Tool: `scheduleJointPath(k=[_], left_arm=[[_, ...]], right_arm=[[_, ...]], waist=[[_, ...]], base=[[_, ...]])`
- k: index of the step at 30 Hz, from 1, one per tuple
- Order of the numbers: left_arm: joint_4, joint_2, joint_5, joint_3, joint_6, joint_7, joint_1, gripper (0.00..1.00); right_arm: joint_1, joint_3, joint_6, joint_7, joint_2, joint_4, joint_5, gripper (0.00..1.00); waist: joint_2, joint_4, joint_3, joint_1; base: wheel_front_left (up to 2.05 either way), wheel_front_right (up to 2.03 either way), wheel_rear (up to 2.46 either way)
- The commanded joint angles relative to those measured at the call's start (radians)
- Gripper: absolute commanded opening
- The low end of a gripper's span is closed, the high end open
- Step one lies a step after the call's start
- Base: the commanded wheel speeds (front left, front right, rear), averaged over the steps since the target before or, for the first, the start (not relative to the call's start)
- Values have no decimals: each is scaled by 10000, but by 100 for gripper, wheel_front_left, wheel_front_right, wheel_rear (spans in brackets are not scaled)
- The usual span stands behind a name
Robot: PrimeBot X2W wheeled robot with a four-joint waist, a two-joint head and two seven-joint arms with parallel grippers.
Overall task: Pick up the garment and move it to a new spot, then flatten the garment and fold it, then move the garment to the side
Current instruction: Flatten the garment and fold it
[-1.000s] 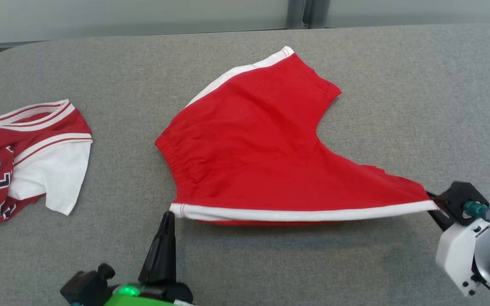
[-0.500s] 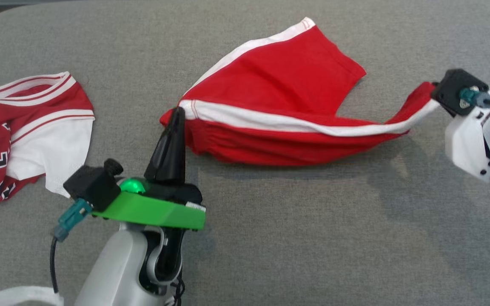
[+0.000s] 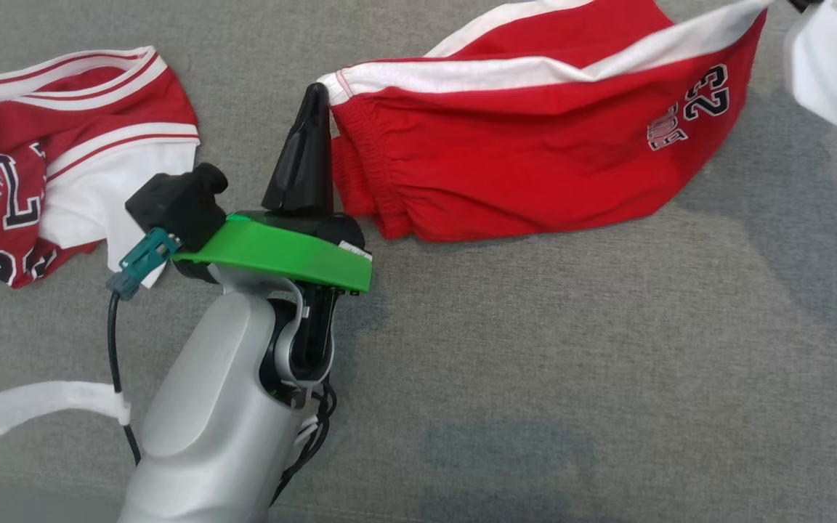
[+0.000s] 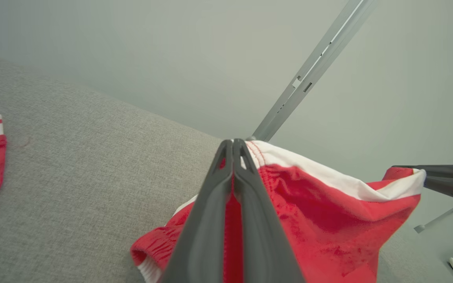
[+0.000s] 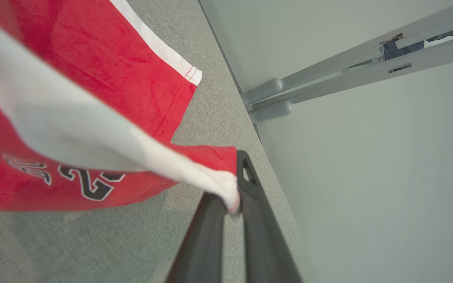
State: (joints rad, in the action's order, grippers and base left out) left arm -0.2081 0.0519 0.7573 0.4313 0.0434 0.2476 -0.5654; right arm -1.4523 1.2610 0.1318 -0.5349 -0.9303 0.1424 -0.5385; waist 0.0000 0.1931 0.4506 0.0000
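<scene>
**Garment:** red knit shorts with white side stripes and a dark number print (image 3: 535,160), on the far half of the grey fabric-covered table (image 3: 571,363), centre to right. One white-striped edge lifted and held between both grippers, sagging in the middle. Remaining cloth draped below it, resting on the table along the near side. Second striped edge lying flat on the far side.

**Left gripper** (image 3: 314,102): pressed together, pinching the striped corner beside the gathered waistband at the left end of the shorts. Confirmed in the left wrist view, with red cloth clamped between the dark fingers (image 4: 209,220).

**Right gripper** (image 5: 235,184): closed on the opposite striped corner at the leg hem, far right, raised above the table.

**Other items:** crumpled red-and-white lettered jersey (image 3: 62,167) at far left, well apart from the shorts; white strip (image 3: 48,403) at near left. Neither involved.

**Step in hand, as judged:** fold stage, with the lifted edge to be laid over the far edge.

**Next move, recommended:**
1. Hold both pinches closed and draw the stripe taut.
2. Carry both corners farther in parallel.
3. Lower onto the flat striped edge, stripe over stripe.
4. Release only after contact.

Avoid slack at the middle, likely to trap a wrinkle under the top layer. Avoid dragging the bottom layer out of position.
</scene>
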Motion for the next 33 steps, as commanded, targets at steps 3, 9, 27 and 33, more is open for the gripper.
scheduleJointPath(k=[3,9,27,33], left_arm=[[-370,-12,400,378,218,47,-619,0],[-1064,-7,941,1015,450,61,-1422,0],[-1820,-3,2273,1769,691,185,-2859,0],[-1700,-5,2435,1889,723,177,-2832,71]], right_arm=[[-636,174,-20,70,198,500,-178,0],[-819,204,-19,-307,449,948,-217,0],[-1615,207,-20,-148,670,1994,146,0],[-1722,207,-20,351,868,2419,377,57]], waist=[[0,684,594,0],[0,1067,926,0],[0,1761,1599,0],[0,1846,1563,0]], base=[[0,0,0],[0,0,0],[0,0,0],[0,0,0]])
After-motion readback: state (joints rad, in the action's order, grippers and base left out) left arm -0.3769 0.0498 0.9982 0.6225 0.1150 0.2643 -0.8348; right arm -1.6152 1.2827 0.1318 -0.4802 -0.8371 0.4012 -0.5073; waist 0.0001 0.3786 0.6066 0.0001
